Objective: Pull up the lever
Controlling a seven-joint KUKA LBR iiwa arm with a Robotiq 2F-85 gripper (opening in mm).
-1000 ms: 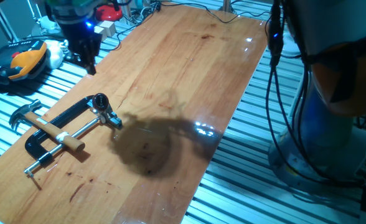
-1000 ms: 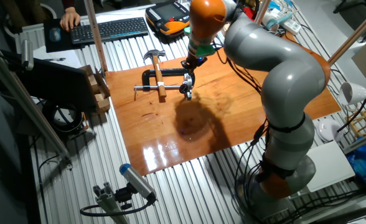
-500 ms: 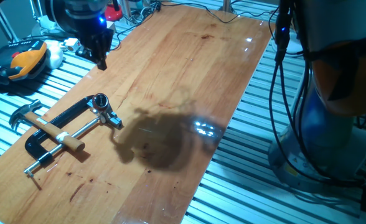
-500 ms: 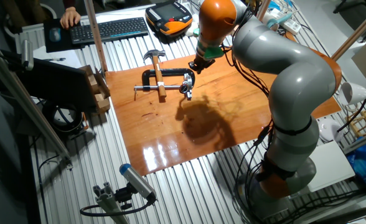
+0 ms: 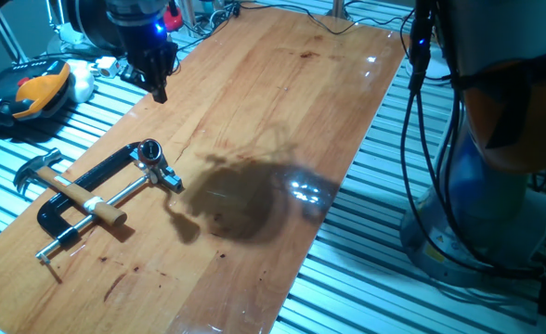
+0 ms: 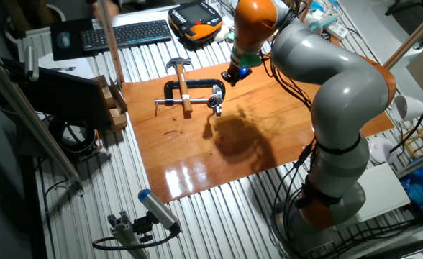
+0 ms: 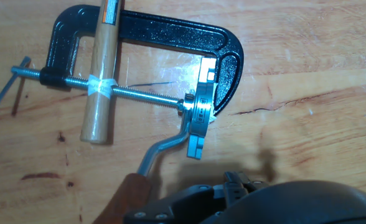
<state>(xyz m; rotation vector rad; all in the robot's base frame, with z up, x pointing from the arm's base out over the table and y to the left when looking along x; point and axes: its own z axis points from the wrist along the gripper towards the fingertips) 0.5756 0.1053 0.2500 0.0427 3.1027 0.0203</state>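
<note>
**Lever standing up from the clamp, gripper up and clear of it**

The lever (image 7: 164, 146), a slim curved silver metal arm with a reddish-brown tip, sticks out from the shiny chrome head (image 7: 198, 118) of a black C-shaped bar clamp (image 7: 164, 31). In the hand view it bends down and to the left from the head, and its brown tip runs under the dark camera housing at the bottom edge. In one fixed view the lever (image 5: 169, 178) stands up at the clamp's right end, its tip towards the camera.

A threaded silver rod (image 7: 139, 92) runs left from the chrome head through the clamp's far jaw to a small crossbar. A hammer with a steel head and pale wooden shaft (image 5: 64, 188) lies across the clamp, its shaft resting over the rod.

All of this sits on the left part of a glossy orange-brown wooden table top (image 5: 282, 111).

The black two-finger gripper (image 5: 159, 88) hangs in the air above the table, beyond the clamp on its far side and apart from it, touching nothing. Its fingers are fully clenched and hold nothing. In the other fixed view the gripper (image 6: 228, 78) is just right of the clamp's chrome end, above it.
</note>
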